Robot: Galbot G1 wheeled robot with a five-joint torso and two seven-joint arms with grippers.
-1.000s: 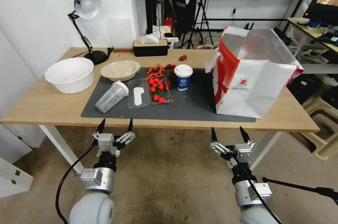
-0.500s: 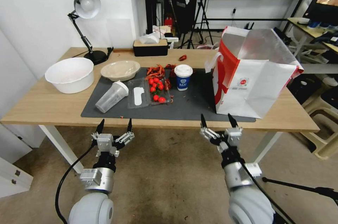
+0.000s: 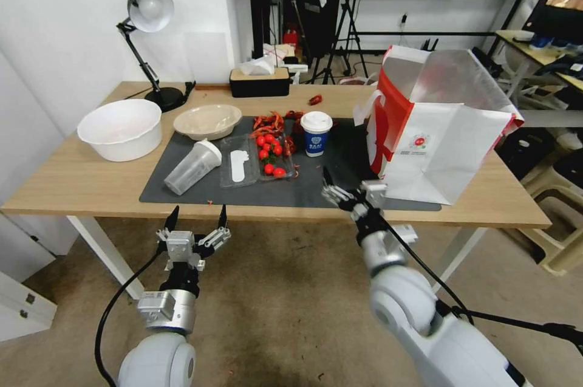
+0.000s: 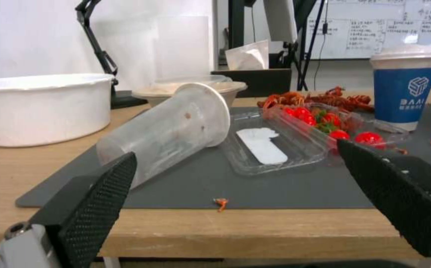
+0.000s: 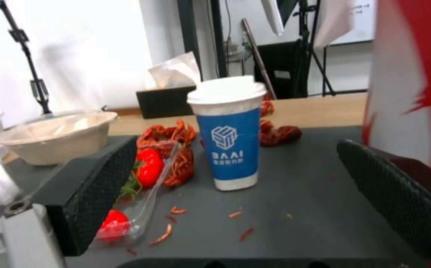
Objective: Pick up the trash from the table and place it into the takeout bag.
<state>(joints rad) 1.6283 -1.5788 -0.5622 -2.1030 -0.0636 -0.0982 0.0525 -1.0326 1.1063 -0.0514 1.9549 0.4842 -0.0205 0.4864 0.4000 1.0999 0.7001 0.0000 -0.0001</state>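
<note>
Over the front edge of the table point(image 3: 79, 186), just short of the paper cup point(image 3: 316, 132), our right gripper point(image 3: 347, 188) now reaches across the dark mat point(image 3: 328, 189); a second ago it hung below the table's edge, out in front of the takeout bag point(image 3: 437, 132), so it has risen and swung inward toward the cup. We read this as the opening of the first pick: no trash has gone into the bag yet, and the cup, standing upright near the bag's red side, looks like the chosen piece. Our right arm stretches forward and up from the shoulder, wrist angled toward the cup, and in the right wrist view the cup point(image 5: 229, 132) stands centred between the two black fingers point(image 5: 94, 193), which are spread wide and hold nothing. Beyond the cup lie red shell scraps point(image 3: 270, 122), and beside it the clear tray of tomatoes point(image 3: 258, 159), the tipped clear cup point(image 3: 191, 166) and the beige bowl point(image 3: 207, 121). Our left gripper point(image 3: 198, 220) has not moved: it waits below the table's front edge, nearest the tipped clear cup, fingers likewise apart and empty.
</note>
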